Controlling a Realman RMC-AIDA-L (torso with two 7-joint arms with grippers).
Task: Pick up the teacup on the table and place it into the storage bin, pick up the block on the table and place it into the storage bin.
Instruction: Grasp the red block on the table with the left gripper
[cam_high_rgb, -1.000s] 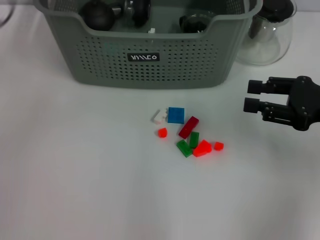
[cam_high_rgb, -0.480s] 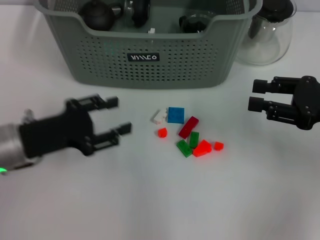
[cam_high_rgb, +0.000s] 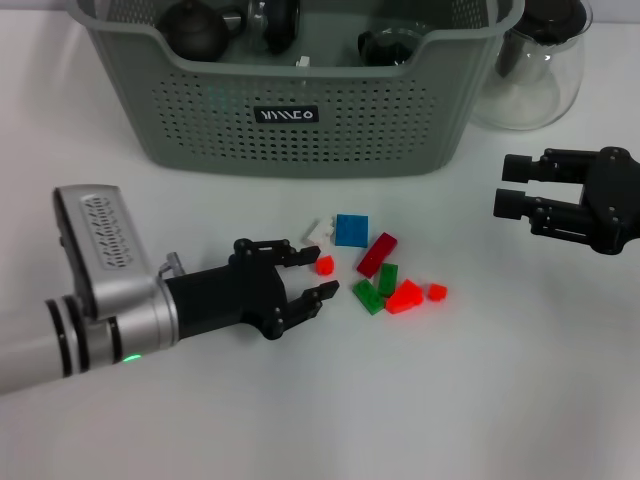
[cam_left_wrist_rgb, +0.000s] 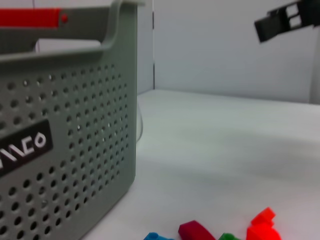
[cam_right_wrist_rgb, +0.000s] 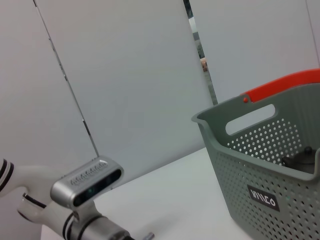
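Bright, even overhead light fills the scene, and the white table (cam_high_rgb: 300, 420) shows only faint, soft shadows. The left wrist view is hazy, with the storage bin (cam_left_wrist_rgb: 65, 150) close up and soft-edged. The glass jug (cam_high_rgb: 535, 75) carries mild glare.

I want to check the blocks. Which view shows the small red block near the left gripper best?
The head view: the small red block lies between the open left gripper's fingers. The left wrist view shows only some blocks; the right wrist view shows none.
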